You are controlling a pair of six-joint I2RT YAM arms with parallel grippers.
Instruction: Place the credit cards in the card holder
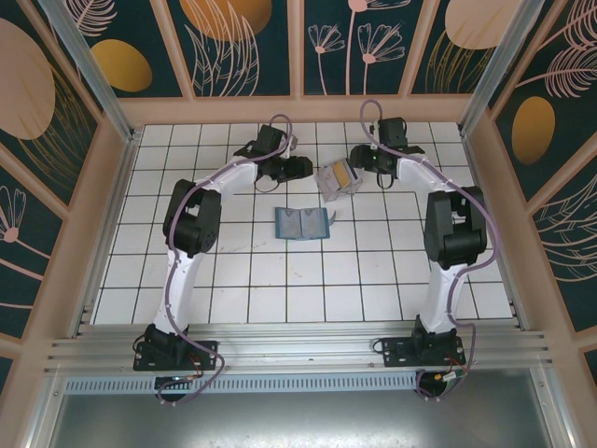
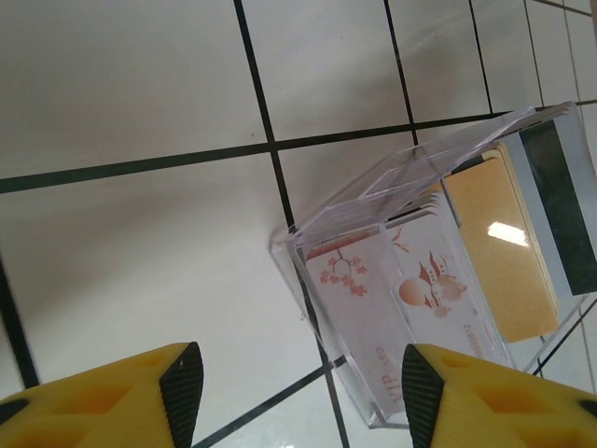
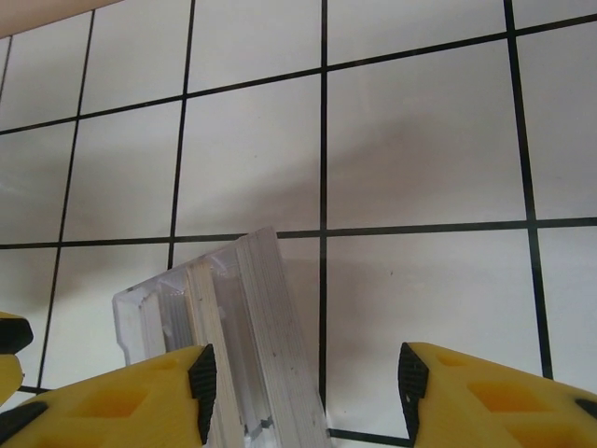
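Left end effector [image 2: 300, 392] and right end effector [image 3: 306, 381], both released, flanked the clear case [image 2: 410, 177] of credit cards [image 2: 401, 308]; the card holder [image 1: 303, 224] lay open nearby. A skewed grasp might topple the case, scattering cards.

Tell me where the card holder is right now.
In the top view the card holder lies open and flat on the white table, about centred left to right, just toward the near edge from the clear case holding the cards.
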